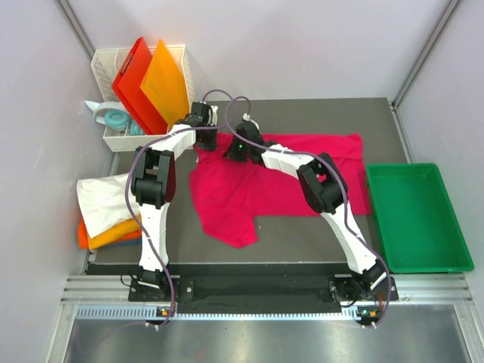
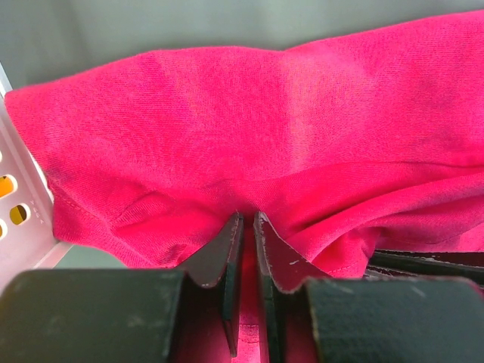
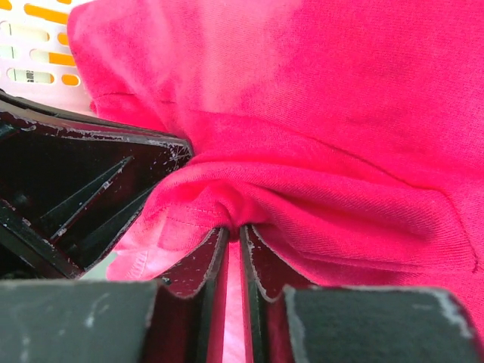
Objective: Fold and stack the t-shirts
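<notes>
A robotics lab cell: white panel walls enclose a dark table with an aluminium rail.

White basket crowds the far-left corner, green tray lines the right edge; open table nearside of pink t-shirt

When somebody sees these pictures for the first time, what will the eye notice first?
The crimson-pink t-shirt, spread in the middle of the dark table, draws the eye first. The left gripper and the right gripper are both shut on its far left edge, close together. At the right edge sits a bright green tray.
</notes>
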`<state>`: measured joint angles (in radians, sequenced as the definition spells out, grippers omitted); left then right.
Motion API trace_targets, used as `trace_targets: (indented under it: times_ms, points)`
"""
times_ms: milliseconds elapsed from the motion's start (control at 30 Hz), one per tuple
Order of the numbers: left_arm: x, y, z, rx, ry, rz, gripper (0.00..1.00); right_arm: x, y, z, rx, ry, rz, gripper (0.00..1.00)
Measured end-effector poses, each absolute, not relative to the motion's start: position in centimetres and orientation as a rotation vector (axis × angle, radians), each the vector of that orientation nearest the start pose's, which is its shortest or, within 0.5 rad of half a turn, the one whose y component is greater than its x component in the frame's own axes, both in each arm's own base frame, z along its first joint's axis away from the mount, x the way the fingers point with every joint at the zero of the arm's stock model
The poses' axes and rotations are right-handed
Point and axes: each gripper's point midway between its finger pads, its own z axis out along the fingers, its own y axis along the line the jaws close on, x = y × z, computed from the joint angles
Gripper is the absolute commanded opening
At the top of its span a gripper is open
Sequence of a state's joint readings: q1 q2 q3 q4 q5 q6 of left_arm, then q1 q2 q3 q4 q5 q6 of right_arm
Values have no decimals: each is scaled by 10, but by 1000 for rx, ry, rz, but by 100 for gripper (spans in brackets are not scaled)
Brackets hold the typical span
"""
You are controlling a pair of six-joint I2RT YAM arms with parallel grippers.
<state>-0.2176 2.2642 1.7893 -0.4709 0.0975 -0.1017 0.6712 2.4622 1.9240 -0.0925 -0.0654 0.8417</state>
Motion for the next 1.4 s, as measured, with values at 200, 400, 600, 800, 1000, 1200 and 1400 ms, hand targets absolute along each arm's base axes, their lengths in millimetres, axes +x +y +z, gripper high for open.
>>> trace_targets:
  times_ms: [200, 400, 600, 800, 1000, 1200, 1400]
  points:
    - [528, -139, 32, 186, 2521, -252, 15, 479, 434, 36, 165, 2334, 877, 4]
    - [528, -139, 32, 186, 2522, -252, 15, 465, 426, 39, 161, 2356, 844, 0]
    - [528, -139, 32, 184, 2522, -252, 15, 454, 424, 53, 143, 2349, 833, 0]
    - [528, -139, 32, 184, 2522, -252, 15, 441, 424, 62, 117, 2349, 830, 0]
    - [528, -139, 32, 184, 2522, -252, 15, 419, 415, 58, 90, 2382, 803, 0]
    - [528, -139, 32, 183, 2522, -252, 15, 392, 395, 35, 83, 2453, 748, 0]
    - [528, -139, 32, 180, 2523, -253, 15, 388, 392, 29, 82, 2456, 747, 7]
